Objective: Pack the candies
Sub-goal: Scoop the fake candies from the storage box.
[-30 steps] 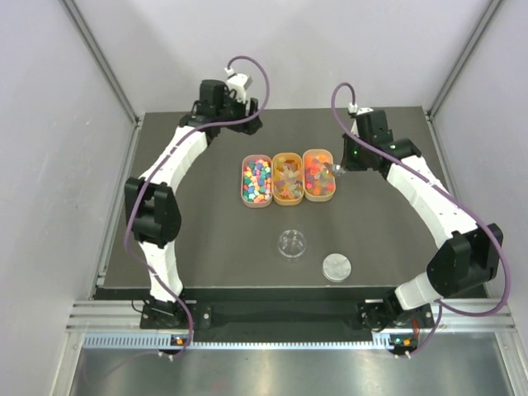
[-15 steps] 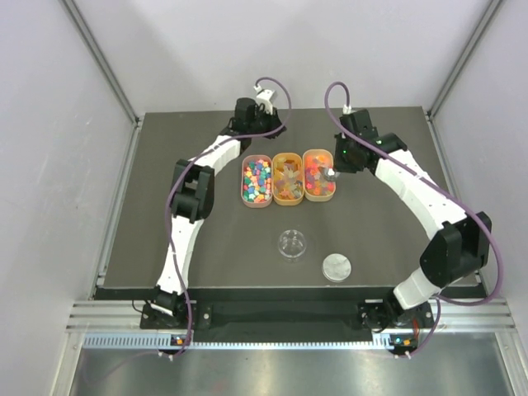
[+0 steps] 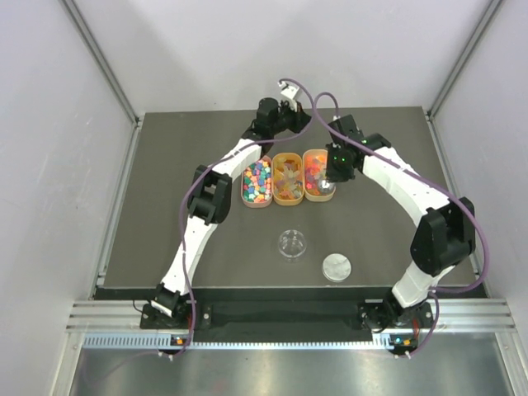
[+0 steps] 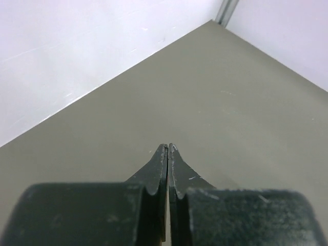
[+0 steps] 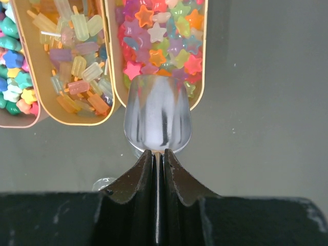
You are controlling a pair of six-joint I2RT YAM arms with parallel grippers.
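The candies lie in three orange oval trays at mid-table: multicoloured pieces (image 3: 256, 181) on the left, pale popsicle shapes (image 5: 77, 61) in the middle, bright stars (image 5: 159, 36) on the right. My right gripper (image 5: 158, 152) is shut on the thin handle of a shiny metal scoop (image 5: 158, 115). The scoop's front edge hovers above the stars at the near end of the right tray (image 5: 204, 61), and its bowl looks empty. My left gripper (image 4: 167, 147) is shut on nothing above bare table, behind the trays in the top view (image 3: 304, 122).
A small clear round jar (image 3: 291, 242) stands open in front of the trays, its silver lid (image 3: 336, 265) lying to its right. The jar's rim (image 5: 102, 183) shows just left of my right fingers. White walls close the table's back and sides.
The left arm has swung right along the back of the table and its gripper has closed. The right arm has moved left, bringing the scoop over the right tray's near end.
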